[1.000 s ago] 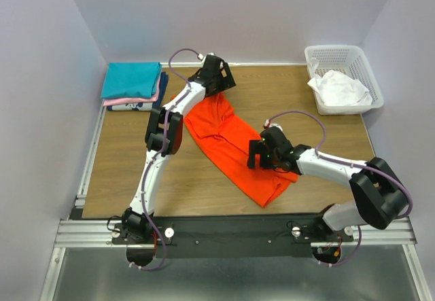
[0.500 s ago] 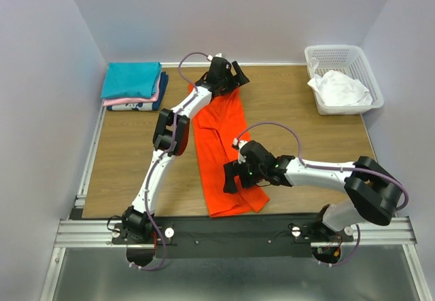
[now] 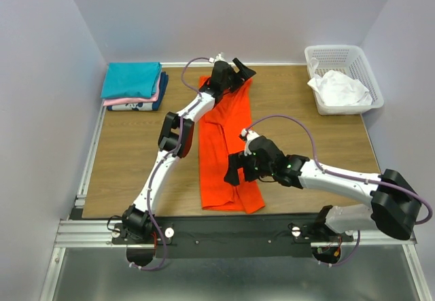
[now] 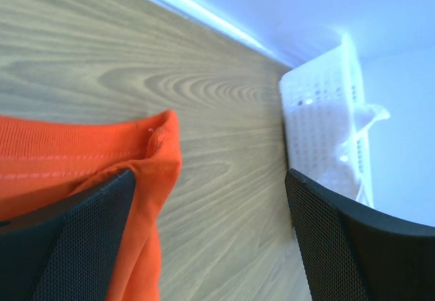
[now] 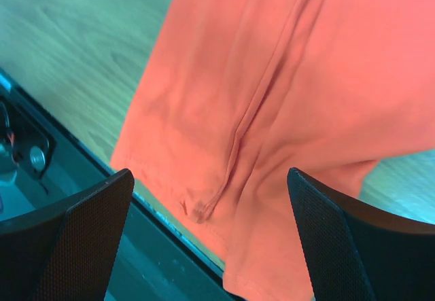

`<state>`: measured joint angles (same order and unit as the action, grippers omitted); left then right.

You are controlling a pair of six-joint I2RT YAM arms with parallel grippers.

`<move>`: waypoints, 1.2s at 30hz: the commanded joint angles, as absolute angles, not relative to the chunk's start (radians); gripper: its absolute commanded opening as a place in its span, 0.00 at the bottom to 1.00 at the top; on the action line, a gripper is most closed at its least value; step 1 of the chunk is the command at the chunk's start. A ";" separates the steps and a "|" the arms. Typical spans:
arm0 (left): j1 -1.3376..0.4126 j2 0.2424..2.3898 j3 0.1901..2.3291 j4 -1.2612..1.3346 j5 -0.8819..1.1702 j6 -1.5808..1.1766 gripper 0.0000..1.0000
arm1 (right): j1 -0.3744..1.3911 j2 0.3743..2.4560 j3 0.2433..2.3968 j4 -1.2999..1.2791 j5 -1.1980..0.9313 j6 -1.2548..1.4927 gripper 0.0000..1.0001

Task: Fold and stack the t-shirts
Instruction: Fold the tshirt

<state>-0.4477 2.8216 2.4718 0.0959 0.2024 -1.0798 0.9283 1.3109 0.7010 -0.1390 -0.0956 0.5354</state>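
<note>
The bright orange-red t-shirt (image 3: 221,145) lies as a long narrow strip running from the back of the table to its front edge. My left gripper (image 3: 241,70) is open at the strip's far end. In the left wrist view (image 4: 209,179) an orange hem (image 4: 75,151) lies against the left finger, with bare wood between the fingers. My right gripper (image 3: 234,172) is open just above the strip's near end. In the right wrist view (image 5: 209,175) wrinkled orange cloth (image 5: 272,77) lies under it, held by neither finger.
A stack of folded shirts, teal (image 3: 131,79) on top with pink and navy beneath, sits at the back left. A white lattice basket (image 3: 343,60) at the back right holds a crumpled white shirt (image 3: 340,89). The metal front rail (image 5: 54,199) runs just in front of the shirt's near hem.
The orange shirt has swung from a diagonal lay to a straight front-to-back strip. The left gripper moved right along the back edge. The right gripper moved left and nearer.
</note>
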 commanded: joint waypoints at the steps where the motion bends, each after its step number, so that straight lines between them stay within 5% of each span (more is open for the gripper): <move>1: -0.456 2.884 2.534 0.219 0.175 -1.152 0.99 | 0.934 1.258 0.726 -0.181 0.050 0.557 1.00; 6: -0.448 2.878 2.598 0.262 0.146 -1.164 0.99 | 0.934 1.256 0.747 -0.212 0.039 0.549 1.00; 14: -0.454 2.443 2.462 0.173 0.136 -0.876 0.99 | 0.952 1.270 0.758 -0.314 -0.075 0.546 1.00; 19: -0.463 2.087 2.031 0.085 0.126 -0.704 0.98 | 1.035 1.318 0.801 -0.426 -0.005 0.554 0.99; 26: -0.491 1.507 1.180 0.141 -0.058 -0.748 0.98 | 1.072 1.318 0.761 -0.466 0.072 0.598 0.79; 32: -0.567 1.266 0.858 0.103 -0.110 -0.799 0.98 | 1.084 1.393 0.779 -0.466 0.066 0.591 0.59; 36: -0.612 1.146 0.682 -0.030 -0.138 -0.845 0.98 | 1.088 1.426 0.778 -0.462 0.058 0.589 0.56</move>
